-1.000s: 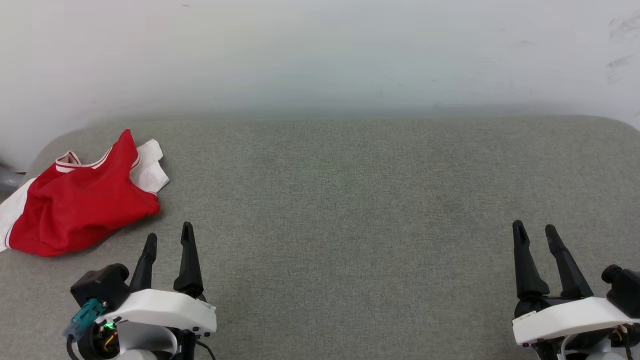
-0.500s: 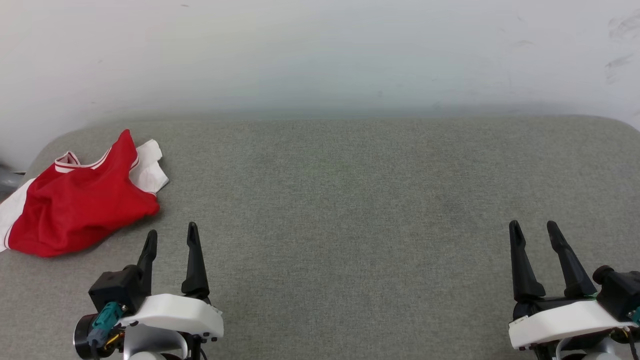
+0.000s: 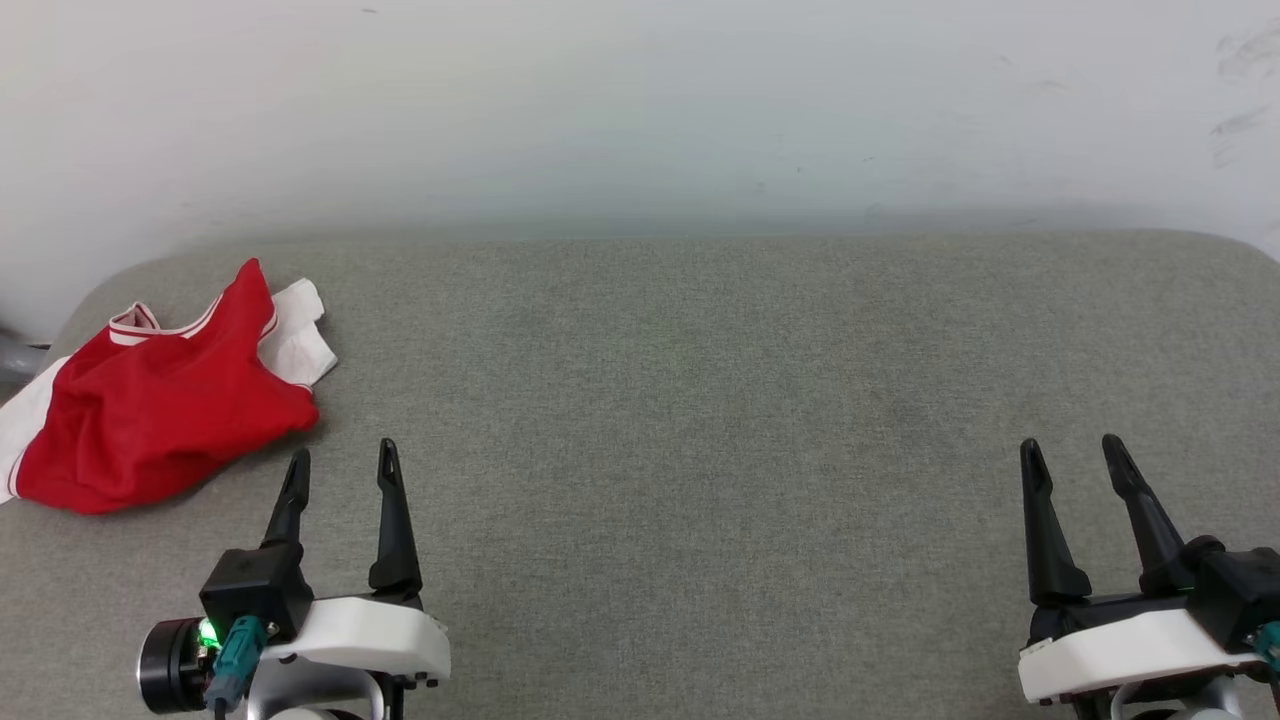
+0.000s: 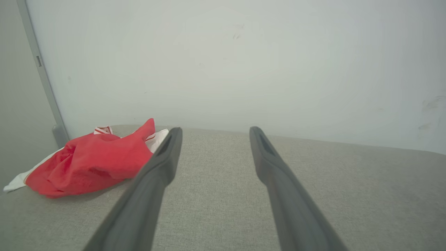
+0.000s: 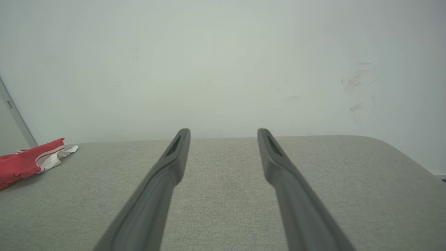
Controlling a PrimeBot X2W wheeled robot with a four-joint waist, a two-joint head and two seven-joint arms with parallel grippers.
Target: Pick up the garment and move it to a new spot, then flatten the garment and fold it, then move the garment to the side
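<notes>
Grey fabric surface [image 3: 700, 400], backed by white wall [image 3: 640, 100], carries the crumpled garment [image 3: 150, 410].

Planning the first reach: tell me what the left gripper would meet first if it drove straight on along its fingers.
Likely only bare grey cushion, then the white wall. The garment lies just left of the path of the left gripper; its outer finger might brush the edge, depth unclear.
</notes>
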